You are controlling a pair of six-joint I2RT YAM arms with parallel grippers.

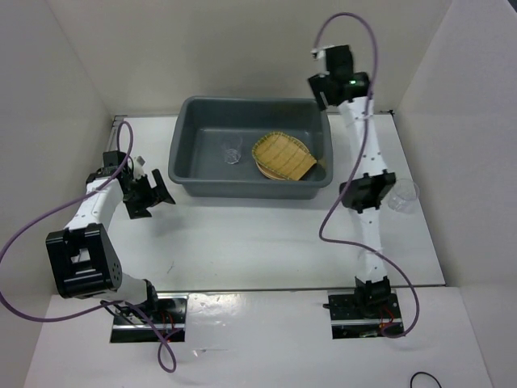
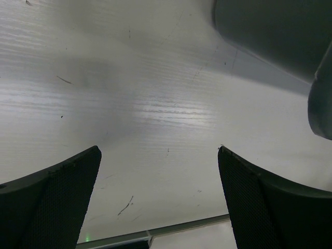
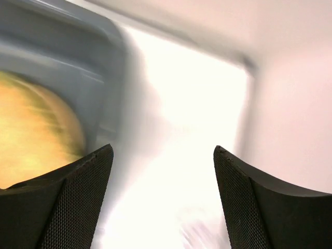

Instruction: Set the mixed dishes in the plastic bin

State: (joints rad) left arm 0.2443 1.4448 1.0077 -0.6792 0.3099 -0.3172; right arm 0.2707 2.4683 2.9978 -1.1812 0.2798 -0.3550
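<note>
The dark grey plastic bin [image 1: 194, 166] stands at the back middle of the table. Inside it the yellow ribbed tray [image 1: 283, 155] lies on top of tan-orange plates, whose edges [image 1: 322, 169] show beneath it. My left gripper [image 1: 155, 194] is open and empty just above the table, left of the bin's near-left corner [image 2: 270, 31]. My right gripper [image 1: 321, 87] is open and empty, raised over the bin's far right corner. The blurred right wrist view shows the bin wall [image 3: 62, 57] and an orange plate [image 3: 36, 129] to the left of the fingers [image 3: 78, 197].
A clear glass cup [image 1: 233, 152] stands inside the bin, left of the tray. Another clear cup [image 1: 403, 196] stands on the table at the right, beside my right arm's elbow. White walls close in the table on both sides and the back.
</note>
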